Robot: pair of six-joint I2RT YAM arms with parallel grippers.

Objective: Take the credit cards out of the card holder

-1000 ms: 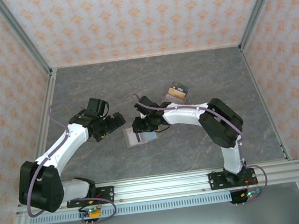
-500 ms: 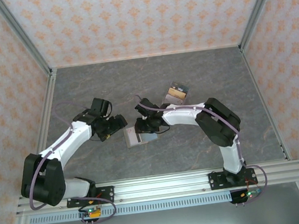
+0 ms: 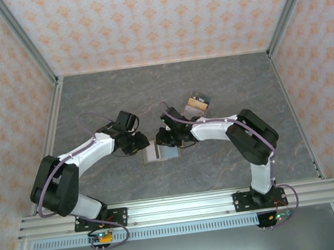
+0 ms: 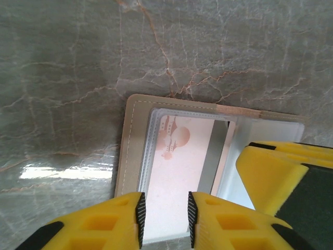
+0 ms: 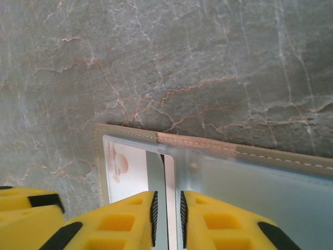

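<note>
Moved: left arm has swung right, bringing the left gripper (image 4: 165, 216) to the card holder (image 4: 127, 156).
Card holder: open, flat on the table (image 3: 222, 81), mid-table between the two arms.
Credit card (image 4: 177, 166): pale pink, inside a clear sleeve of the holder.
Left gripper: jaws close together over the card's near end; grip cannot be told.
Right gripper (image 5: 167, 208): jaws narrow, astride the card's striped edge; grip cannot be told.

You are viewing a grey marbled desk (image 3: 90, 98); the open card holder (image 3: 160, 155) is lying near its centre, a glossy packet (image 3: 198, 103) lying farther back.
</note>
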